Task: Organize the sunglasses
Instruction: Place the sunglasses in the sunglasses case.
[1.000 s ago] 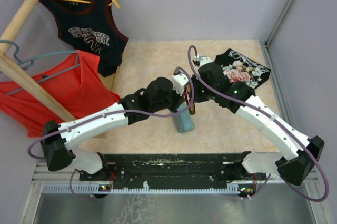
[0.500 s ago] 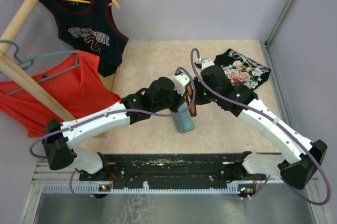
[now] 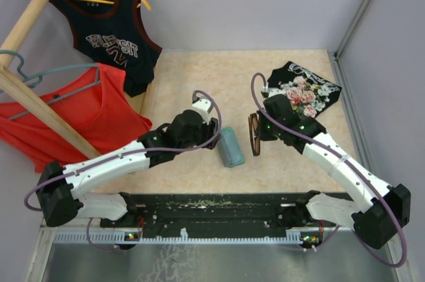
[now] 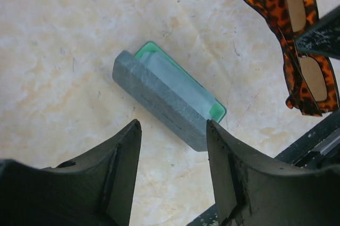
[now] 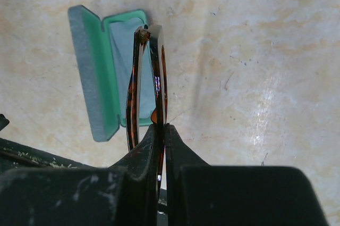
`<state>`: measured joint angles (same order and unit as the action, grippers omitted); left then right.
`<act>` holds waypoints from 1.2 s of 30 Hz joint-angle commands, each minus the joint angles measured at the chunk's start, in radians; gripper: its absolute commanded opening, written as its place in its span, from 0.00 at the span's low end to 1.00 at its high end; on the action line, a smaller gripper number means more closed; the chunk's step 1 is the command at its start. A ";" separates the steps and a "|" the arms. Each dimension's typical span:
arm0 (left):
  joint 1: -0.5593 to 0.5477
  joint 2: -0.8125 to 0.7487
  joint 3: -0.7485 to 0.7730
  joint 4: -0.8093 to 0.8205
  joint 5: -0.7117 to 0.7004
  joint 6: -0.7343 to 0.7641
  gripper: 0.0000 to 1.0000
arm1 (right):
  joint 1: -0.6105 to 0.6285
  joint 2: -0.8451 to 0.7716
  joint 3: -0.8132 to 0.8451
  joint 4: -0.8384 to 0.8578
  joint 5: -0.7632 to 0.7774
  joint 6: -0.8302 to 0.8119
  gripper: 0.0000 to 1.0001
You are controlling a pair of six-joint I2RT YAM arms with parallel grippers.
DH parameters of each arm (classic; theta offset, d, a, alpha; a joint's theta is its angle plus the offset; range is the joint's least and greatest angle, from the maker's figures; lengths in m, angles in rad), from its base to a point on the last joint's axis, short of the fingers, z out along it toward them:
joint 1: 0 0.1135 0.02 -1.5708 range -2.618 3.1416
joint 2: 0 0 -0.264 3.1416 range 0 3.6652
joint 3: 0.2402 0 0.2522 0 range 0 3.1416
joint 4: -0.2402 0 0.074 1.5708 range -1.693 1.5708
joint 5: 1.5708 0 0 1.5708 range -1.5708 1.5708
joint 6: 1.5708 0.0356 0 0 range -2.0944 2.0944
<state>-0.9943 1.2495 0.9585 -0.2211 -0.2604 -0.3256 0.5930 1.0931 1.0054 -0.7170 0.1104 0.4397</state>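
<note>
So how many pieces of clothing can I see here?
3: a black jersey and a red top hanging at the left, and a black flowered shirt lying flat at the far right.

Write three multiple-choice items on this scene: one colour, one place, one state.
1. The open grey-blue oblong case is lined in: A green, B red, C yellow.
2. The brown tortoiseshell sunglasses are: A inside the case, B pinched in the right gripper, C on a hanger.
3. The left gripper is: A open, B shut on the case, C shut on the sunglasses.
Key: 1 A, green interior shows; 2 B, fingers clamp the frame; 3 A, its fingers stand apart, empty.
</note>
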 commanded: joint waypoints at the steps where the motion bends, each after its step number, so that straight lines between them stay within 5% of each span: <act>1: 0.008 0.045 -0.018 0.039 -0.077 -0.244 0.62 | -0.042 -0.027 -0.052 0.116 -0.061 0.025 0.00; 6: 0.035 0.037 -0.103 0.122 -0.064 -0.370 0.83 | -0.070 -0.041 -0.097 0.145 -0.105 0.021 0.00; 12: 0.105 -0.027 -0.307 0.353 0.072 -0.438 0.96 | -0.079 -0.065 -0.112 0.147 -0.120 0.010 0.00; 22: 0.153 0.001 -0.545 0.790 0.213 -0.603 1.00 | -0.081 -0.093 -0.127 0.146 -0.138 -0.002 0.00; 36: 0.173 0.178 -0.641 1.139 0.251 -0.733 1.00 | -0.081 -0.105 -0.125 0.136 -0.148 -0.014 0.00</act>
<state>-0.8318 1.3823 0.3378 0.7334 -0.0406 -1.0077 0.5205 1.0145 0.8700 -0.6155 -0.0280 0.4435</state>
